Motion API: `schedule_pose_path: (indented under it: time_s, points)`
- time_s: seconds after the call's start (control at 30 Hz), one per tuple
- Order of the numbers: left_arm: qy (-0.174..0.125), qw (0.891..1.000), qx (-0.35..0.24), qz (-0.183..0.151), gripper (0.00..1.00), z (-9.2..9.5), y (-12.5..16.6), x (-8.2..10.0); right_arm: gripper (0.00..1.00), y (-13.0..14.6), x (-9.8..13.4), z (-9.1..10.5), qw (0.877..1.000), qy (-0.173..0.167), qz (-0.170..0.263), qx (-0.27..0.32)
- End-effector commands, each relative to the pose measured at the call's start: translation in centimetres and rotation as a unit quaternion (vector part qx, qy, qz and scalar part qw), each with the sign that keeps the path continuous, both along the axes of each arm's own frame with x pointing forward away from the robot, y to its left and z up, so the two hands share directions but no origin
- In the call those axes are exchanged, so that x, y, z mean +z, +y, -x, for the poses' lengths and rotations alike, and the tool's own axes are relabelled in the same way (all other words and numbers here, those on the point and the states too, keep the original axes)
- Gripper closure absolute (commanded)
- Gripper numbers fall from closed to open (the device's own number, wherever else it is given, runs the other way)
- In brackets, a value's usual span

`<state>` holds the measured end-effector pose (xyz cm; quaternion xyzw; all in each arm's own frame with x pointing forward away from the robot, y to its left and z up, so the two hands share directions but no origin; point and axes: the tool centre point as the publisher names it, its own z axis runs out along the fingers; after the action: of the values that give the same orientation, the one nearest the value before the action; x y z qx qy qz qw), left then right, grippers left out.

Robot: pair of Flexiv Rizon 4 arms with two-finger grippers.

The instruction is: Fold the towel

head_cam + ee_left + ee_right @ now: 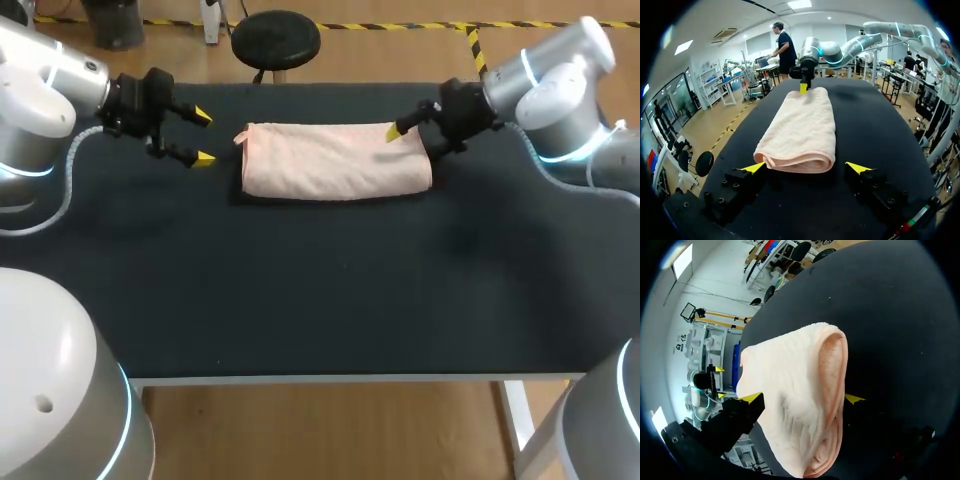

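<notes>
Left arm [50,90] enters at the far left corner of the table [300,300]. Left gripper [204,138] points inward near the far edge, fingers spread wide. Right arm [550,80] enters at the far right corner. Right gripper [392,131] points inward, low near the far edge.

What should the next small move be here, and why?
Probably shut the fingers of the right gripper: one end of the towel lies between them while they stand open, and the left gripper hangs open just off the other end.

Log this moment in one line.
towel folded on table; left gripper open, short of towel; right gripper at towel's opposite end, grip unclear
</notes>
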<state>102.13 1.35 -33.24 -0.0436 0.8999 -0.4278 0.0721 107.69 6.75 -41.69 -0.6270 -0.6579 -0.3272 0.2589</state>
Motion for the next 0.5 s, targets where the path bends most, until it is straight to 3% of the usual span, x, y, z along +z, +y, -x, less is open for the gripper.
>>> schedule_pose_path:
  time_s: [0.03, 0.07, 0.1, 0.17, 0.2, 0.5]
  points:
    - [-0.002, 1.0, 0.001, 0.0, 0.0, 0.1, 0.0, -0.1, 0.38, 0.7, -1.1, -0.6, 1.0, 0.002, 0.005, -0.001]
    - [-0.002, 1.0, 0.001, 0.0, 0.0, 0.1, 0.0, -0.1, 0.59, 0.7, -1.1, -0.6, 1.0, 0.001, 0.008, -0.004]
    - [-0.002, 1.0, 0.001, 0.0, 0.0, 0.1, 0.0, -0.1, 0.66, 0.7, -1.1, -0.7, 1.0, 0.0, 0.011, -0.007]
    - [-0.002, 1.0, 0.001, 0.0, 0.0, 0.1, 0.0, -0.1, 0.96, 0.9, -1.1, -0.8, 1.0, -0.005, 0.019, -0.012]
    - [-0.002, 1.0, 0.001, 0.0, 0.0, 0.1, 0.0, -0.1, 1.0, 1.0, -1.0, -0.8, 1.0, -0.004, 0.022, -0.017]
    - [-0.002, 1.0, 0.001, 0.0, 0.0, 0.1, 0.0, -0.1, 1.0, 3.0, 0.2, -0.8, 0.996, -0.027, 0.071, -0.047]
